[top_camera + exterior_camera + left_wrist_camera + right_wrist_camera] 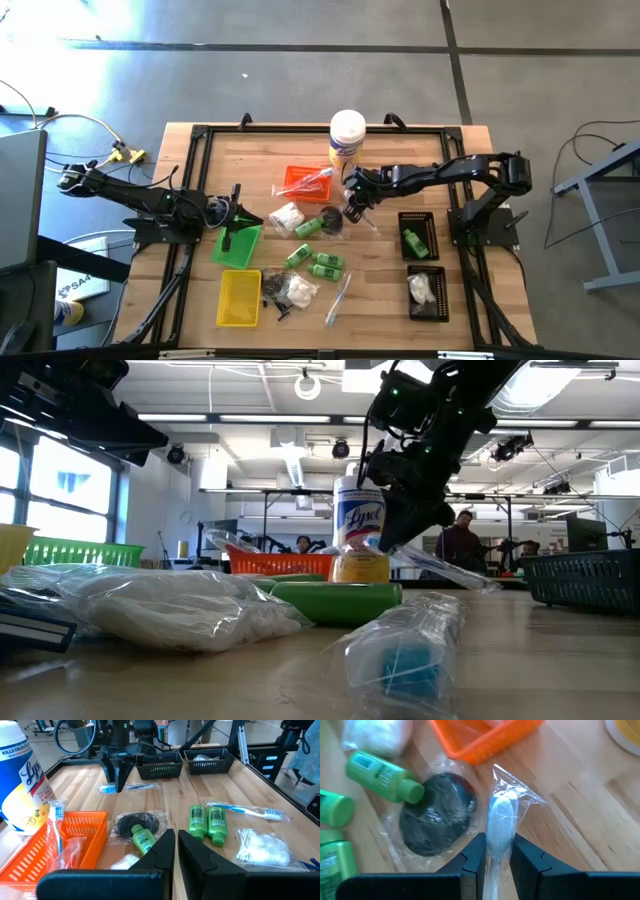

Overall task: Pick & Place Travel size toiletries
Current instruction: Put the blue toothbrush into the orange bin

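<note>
Low view, canister (359,540) apparently labelled "Lysol"

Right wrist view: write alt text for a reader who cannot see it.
The right pincer is shut on a clear-wrapped toothbrush above the wooden table. Beside it lie a bagged black item, green bottles and an orange tray.

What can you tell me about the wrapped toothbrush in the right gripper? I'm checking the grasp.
The toothbrush is white with a pale head, sealed in a crinkly clear wrapper. The right gripper is shut on its handle, one finger on each side, with the head end sticking out past the fingertips. It hangs above the wooden table, beside the black item in a clear bag and near the orange tray. The low view shows it tilted, clear of the tabletop.
</note>
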`<state>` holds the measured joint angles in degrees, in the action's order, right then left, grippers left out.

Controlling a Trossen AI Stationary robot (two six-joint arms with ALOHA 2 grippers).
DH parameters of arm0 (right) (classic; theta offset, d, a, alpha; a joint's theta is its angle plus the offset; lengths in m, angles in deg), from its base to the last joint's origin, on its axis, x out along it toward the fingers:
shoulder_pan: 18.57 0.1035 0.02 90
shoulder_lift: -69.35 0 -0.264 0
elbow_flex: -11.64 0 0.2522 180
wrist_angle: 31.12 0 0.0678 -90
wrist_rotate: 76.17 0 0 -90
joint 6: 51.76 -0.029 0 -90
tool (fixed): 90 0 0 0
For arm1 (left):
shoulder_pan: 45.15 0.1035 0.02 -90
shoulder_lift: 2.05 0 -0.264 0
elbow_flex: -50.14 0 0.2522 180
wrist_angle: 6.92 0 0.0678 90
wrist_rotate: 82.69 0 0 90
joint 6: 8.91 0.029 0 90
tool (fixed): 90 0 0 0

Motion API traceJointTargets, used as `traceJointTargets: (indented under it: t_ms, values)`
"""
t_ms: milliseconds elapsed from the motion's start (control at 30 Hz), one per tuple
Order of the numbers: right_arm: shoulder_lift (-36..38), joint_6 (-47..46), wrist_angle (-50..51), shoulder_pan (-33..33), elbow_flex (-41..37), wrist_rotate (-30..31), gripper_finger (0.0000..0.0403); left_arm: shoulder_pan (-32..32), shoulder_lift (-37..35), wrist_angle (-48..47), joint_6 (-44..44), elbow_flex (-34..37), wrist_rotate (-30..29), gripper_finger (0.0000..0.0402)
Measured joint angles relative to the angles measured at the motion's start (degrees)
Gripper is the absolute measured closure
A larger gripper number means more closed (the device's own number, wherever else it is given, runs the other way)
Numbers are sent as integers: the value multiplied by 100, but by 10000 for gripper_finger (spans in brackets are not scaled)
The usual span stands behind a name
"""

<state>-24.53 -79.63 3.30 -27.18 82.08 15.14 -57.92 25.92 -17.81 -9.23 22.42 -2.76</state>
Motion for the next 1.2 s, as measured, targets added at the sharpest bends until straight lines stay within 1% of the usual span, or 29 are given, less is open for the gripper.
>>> traceJointTargets:
  t_ms: [167,333,700,900,1200]
  values:
    - [2,135,-348,43,0,-30,339,0,0,-2,0,0,-2,383]
    - [96,263,-467,43,2,-14,339,0,0,0,0,0,-15,383]
    - [600,537,-825,92,4,39,339,0,0,1,0,0,-15,383]
    - [762,723,-1053,167,4,319,339,0,0,0,0,0,-13,383]
    - [837,1016,-1421,179,4,311,339,0,2,0,0,0,9,383]
